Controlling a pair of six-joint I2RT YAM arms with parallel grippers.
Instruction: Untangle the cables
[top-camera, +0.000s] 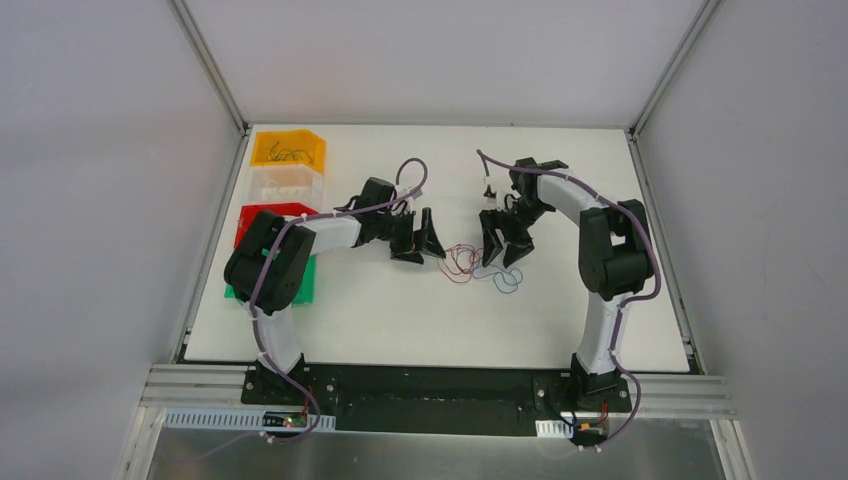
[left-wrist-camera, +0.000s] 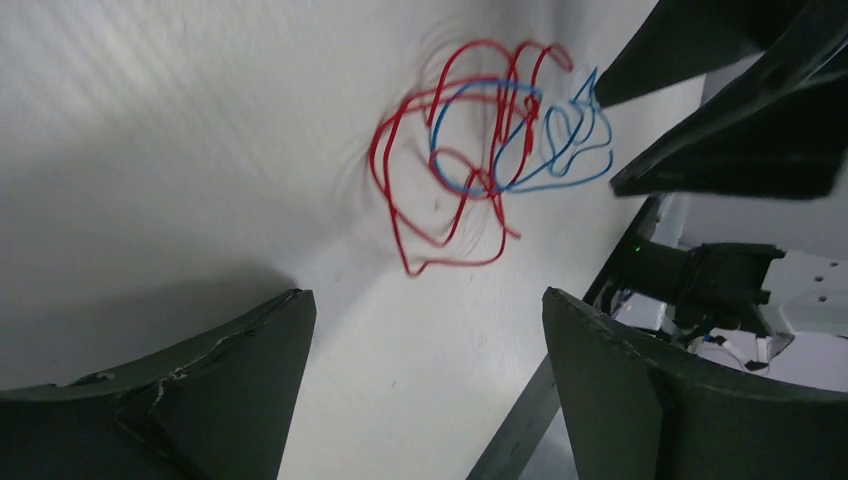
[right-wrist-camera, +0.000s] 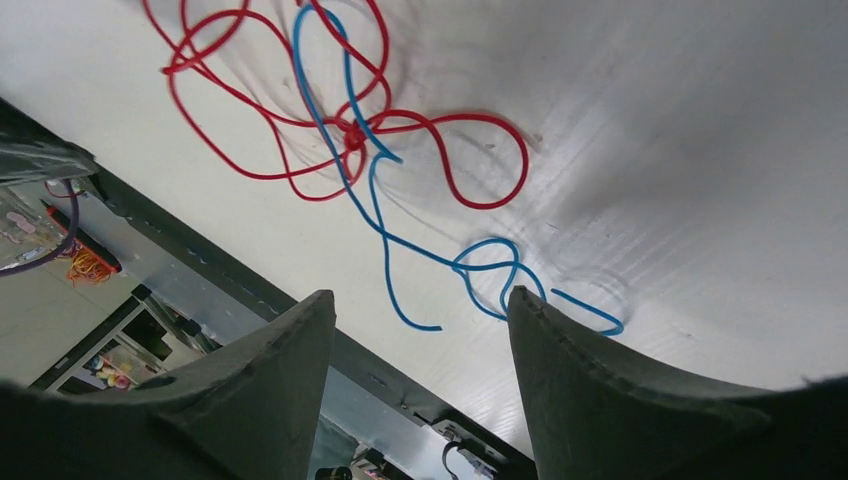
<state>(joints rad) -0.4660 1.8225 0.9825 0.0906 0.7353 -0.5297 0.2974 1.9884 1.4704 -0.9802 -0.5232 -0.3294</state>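
Observation:
A small tangle of thin cables lies on the white table between the two grippers. The red cable (top-camera: 461, 262) forms loose loops on the left, the blue cable (top-camera: 506, 280) curls out to the right. In the left wrist view the red cable (left-wrist-camera: 420, 190) and blue cable (left-wrist-camera: 520, 150) cross each other ahead of my left gripper (left-wrist-camera: 425, 310), which is open and empty. In the right wrist view the red cable (right-wrist-camera: 300, 110) and blue cable (right-wrist-camera: 400, 235) lie just ahead of my right gripper (right-wrist-camera: 420, 305), open and empty. My left gripper (top-camera: 420, 245) and right gripper (top-camera: 503, 250) flank the tangle.
Stacked bins stand at the table's left edge: an orange bin (top-camera: 288, 150) holding thin wires, a white bin (top-camera: 286, 185), a red bin (top-camera: 262, 222) and a green bin (top-camera: 305, 285). A small white connector (top-camera: 489, 194) hangs by the right arm.

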